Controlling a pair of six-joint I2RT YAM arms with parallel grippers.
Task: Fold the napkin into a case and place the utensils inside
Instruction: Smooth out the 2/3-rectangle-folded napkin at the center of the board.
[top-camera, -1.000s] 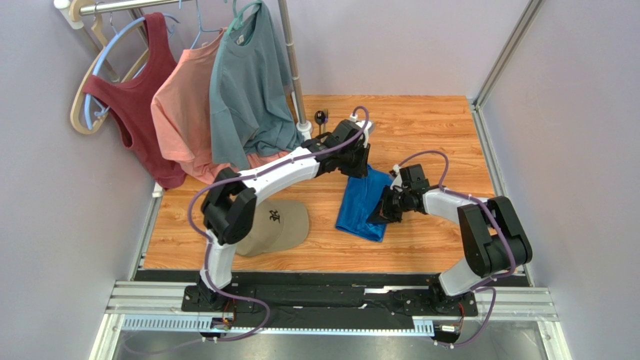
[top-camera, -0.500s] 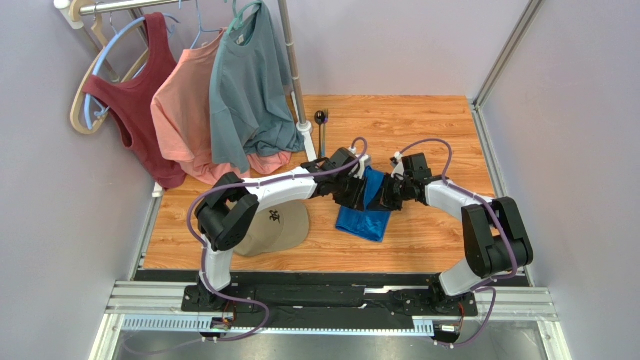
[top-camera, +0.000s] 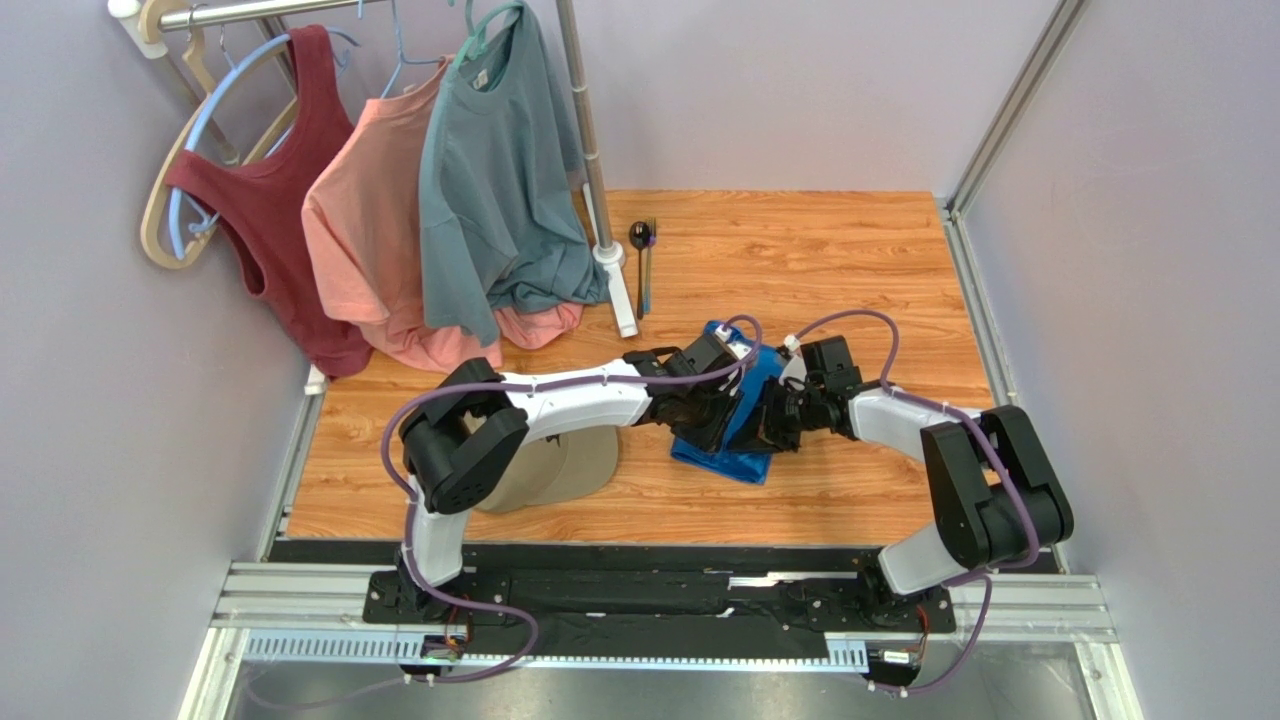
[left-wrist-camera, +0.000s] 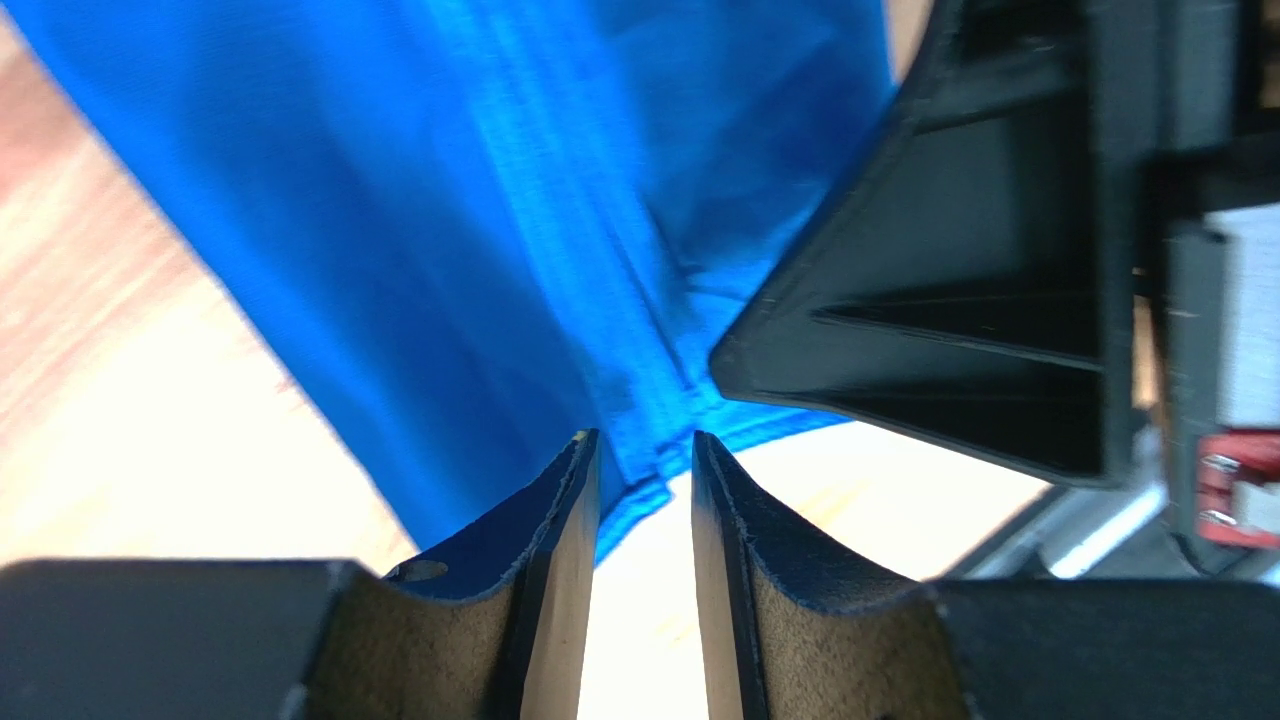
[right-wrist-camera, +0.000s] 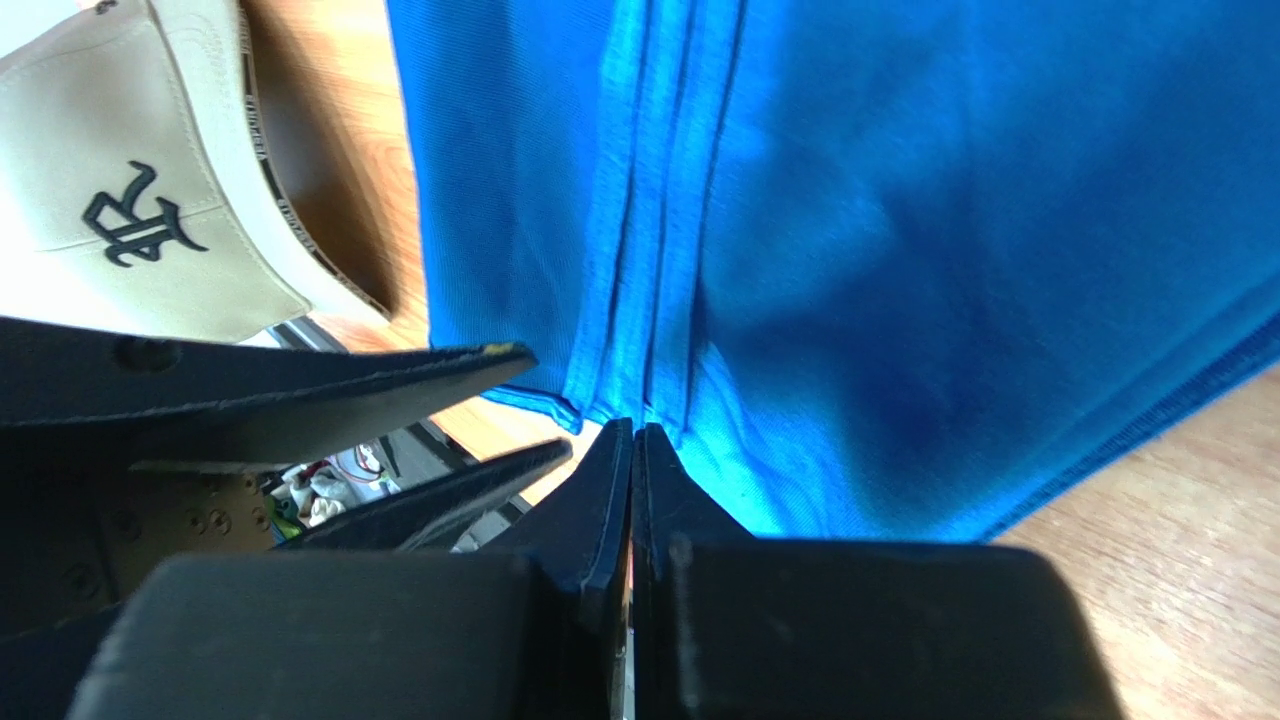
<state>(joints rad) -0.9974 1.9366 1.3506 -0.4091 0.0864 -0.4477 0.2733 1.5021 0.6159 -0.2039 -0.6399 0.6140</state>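
- While both arms reach in from the near edge of the wooden table (top-camera: 842, 240), I see their tips meet at the napkin (top-camera: 721, 450), near the middle of the boards.
- Closest to me on the left, a tan cap (top-camera: 568, 458) lies partly under the left arm. The right wrist camera shows the dark embroidered mark on its front (right-wrist-camera: 135, 195).
- Just right of the cap, the napkin is bunched between the two claws, with its near edge against the table. Up close the bright blue cloth (right-wrist-camera: 932, 270) shows parallel hem lines running to its edge.
- My right claw (right-wrist-camera: 631, 435) is fully closed and pinches the napkin's hem right at its fingertips.
- My left claw (left-wrist-camera: 643, 450) stands partly open with a narrow gap between its fingers. A corner of the napkin (left-wrist-camera: 496, 225) reaches the mouth of that gap but is not clamped.
- From the left wrist camera, the right claw's black finger (left-wrist-camera: 962, 300) sits just beside that same edge.
- Farther back, well apart from the napkin, the utensils (top-camera: 646, 270) lie together beside the white foot of the rack pole (top-camera: 616, 285). The spoon (top-camera: 642, 234) shows its dark bowl, but I cannot make out the other piece.
- At the far left hang a grey-teal T-shirt (top-camera: 496, 165), a salmon T-shirt (top-camera: 368, 225) and a dark red tank top (top-camera: 278, 195).
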